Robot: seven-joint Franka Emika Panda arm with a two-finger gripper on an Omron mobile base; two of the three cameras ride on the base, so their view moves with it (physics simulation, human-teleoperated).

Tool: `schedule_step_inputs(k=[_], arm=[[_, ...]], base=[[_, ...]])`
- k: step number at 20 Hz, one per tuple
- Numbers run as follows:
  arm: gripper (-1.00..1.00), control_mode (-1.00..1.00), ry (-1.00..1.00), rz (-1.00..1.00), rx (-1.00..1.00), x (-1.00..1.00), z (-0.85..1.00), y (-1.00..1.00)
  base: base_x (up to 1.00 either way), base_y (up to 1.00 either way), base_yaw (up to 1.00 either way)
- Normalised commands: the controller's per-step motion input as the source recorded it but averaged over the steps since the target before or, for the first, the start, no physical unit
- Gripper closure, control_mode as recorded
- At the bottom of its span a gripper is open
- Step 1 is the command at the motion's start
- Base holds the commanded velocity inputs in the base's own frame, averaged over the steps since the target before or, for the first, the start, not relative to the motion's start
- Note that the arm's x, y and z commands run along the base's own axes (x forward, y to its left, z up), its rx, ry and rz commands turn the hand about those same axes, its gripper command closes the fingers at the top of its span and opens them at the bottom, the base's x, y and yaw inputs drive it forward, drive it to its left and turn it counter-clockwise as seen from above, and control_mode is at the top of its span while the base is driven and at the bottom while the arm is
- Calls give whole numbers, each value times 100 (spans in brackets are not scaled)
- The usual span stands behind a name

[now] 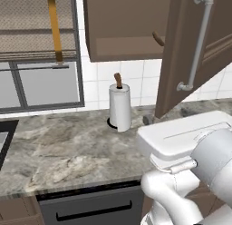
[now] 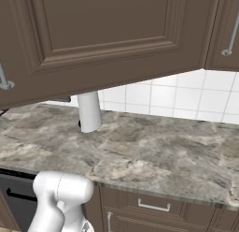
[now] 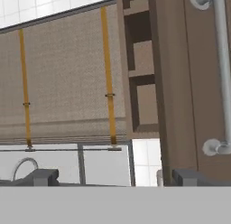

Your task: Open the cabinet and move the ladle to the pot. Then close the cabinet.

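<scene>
Ladle (image 1: pixel 158 39): slim brown item, only a short curved piece visible in the left base view, inside the cabinet (image 1: pixel 129 26) at the right end of its bottom shelf, just at the edge of the open door (image 1: pixel 181 51). The rest is hidden behind that door; the lie of its long axis cannot be told for certain, though the visible piece leans up and to the left.

Cabinet: dark brown wall unit above the desk (image 1: pixel 68 147), door swung out toward the robot, long silver bar handle (image 1: pixel 198 42) facing outward. In the hand view the same door (image 3: pixel 173 83) stands edge-on, with lighter brown shelves (image 3: pixel 142 74) to its left and the bar handle (image 3: pixel 221 74) at right.

Jaws (image 3: pixel 113 178): spread fully wide, holding nothing; two dark fingertips (image 3: pixel 43 177) low in the hand view, aimed at the window blind (image 3: pixel 67 83) and the cabinet's left side.

Key relation: judged from the hand view, the shelf opening lies up and to the right of the jaws, so the ladle sits further right, tucked behind the door edge. The reach likely needs a shift leftward past that edge, then inward.

Also present: paper-towel roll (image 1: pixel 120 106) upright at the rear of the desk, below the cabinet's bottom edge.
</scene>
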Motion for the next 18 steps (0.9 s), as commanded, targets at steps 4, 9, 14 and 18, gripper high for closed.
schedule_step_inputs(k=[4,9,14,18], arm=[[-100,-100,0,10,0,24,0,87],[-100,-100,0,-1,0,59,-2,60],[-100,-100,0,-8,0,67,-5,36],[-100,-100,0,-18,-2,61,-5,6]], base=[[0,0,0],[0,0,0],[0,0,0],[0,0,0]])
